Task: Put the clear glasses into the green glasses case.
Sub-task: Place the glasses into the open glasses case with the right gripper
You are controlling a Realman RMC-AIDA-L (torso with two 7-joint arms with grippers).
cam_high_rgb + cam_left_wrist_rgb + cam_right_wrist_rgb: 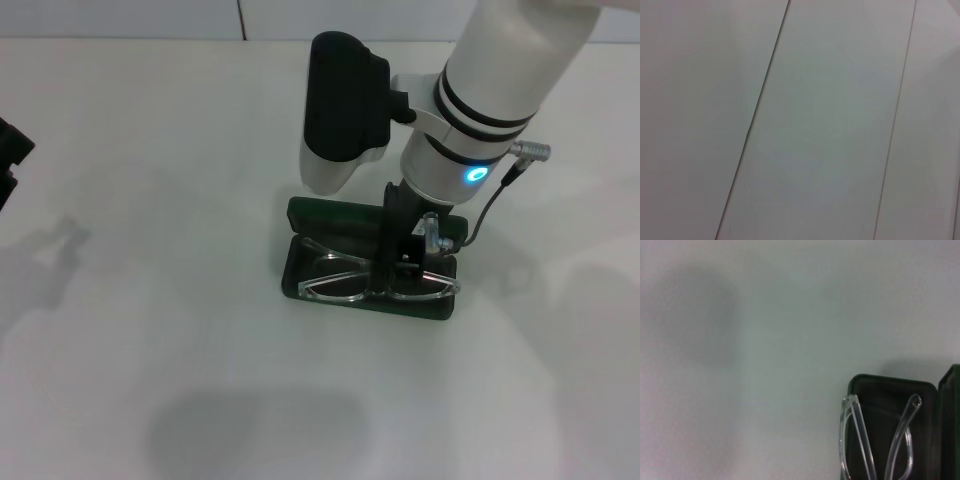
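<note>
Right gripper (408,262) sits down in the one green glasses case (370,262) at the bridge of the one pair of clear glasses (345,282); I cannot tell whether it grips them. I see case and glasses running left to right, directly beneath it. Left gripper (12,150) is parked far left.

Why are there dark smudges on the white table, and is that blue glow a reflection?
Head view: the smudges are soft shadows on the table, and the blue ring is a lit indicator on the right arm above the right gripper. Right wrist view: the clear glasses look slightly blurred over the green glasses case. Left wrist view: only plain panels.
</note>
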